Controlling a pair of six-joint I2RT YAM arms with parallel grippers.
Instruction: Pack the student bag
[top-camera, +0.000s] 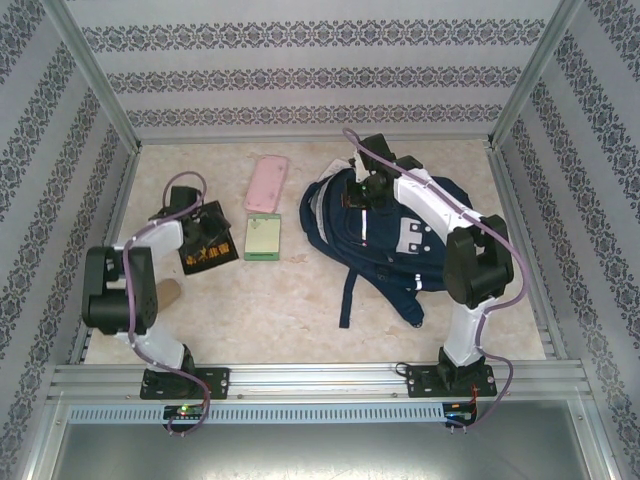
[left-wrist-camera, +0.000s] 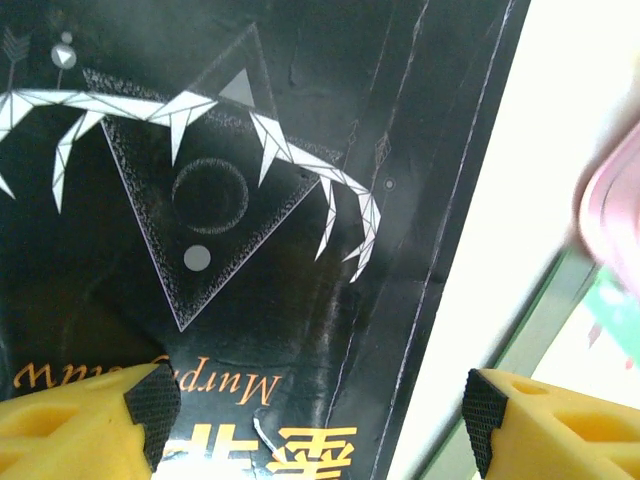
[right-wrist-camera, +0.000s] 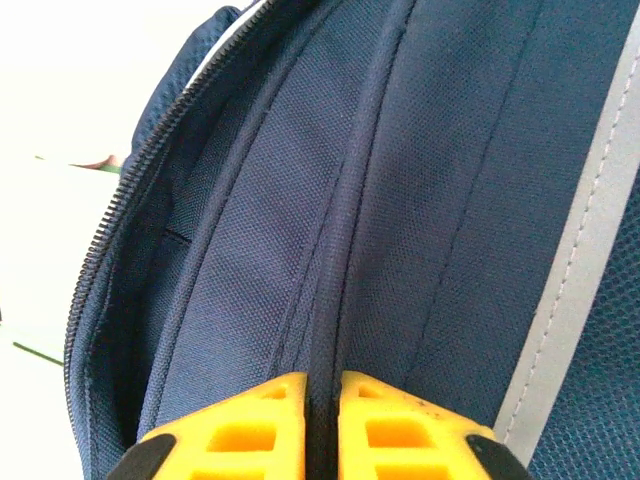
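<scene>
The student bag (top-camera: 385, 240), dark navy with white stripes and grey patches, lies at the right of the table with its straps trailing toward me. My right gripper (top-camera: 365, 187) is at the bag's far top end. In the right wrist view its yellow fingers (right-wrist-camera: 260, 420) are pinched on a raised navy seam ridge of the bag (right-wrist-camera: 450, 200), beside an unzipped opening (right-wrist-camera: 110, 230). My left gripper (top-camera: 200, 228) hovers open just over a black book (top-camera: 210, 248) with orange lettering. The book (left-wrist-camera: 250, 200) lies under the gripper (left-wrist-camera: 320, 410), and nothing is between the pads.
A pink case (top-camera: 267, 183) and a pale green notebook (top-camera: 263, 238) lie between the book and the bag. A tan object (top-camera: 170, 292) sits by the left arm. Patterned walls and metal rails (top-camera: 300, 375) bound the table.
</scene>
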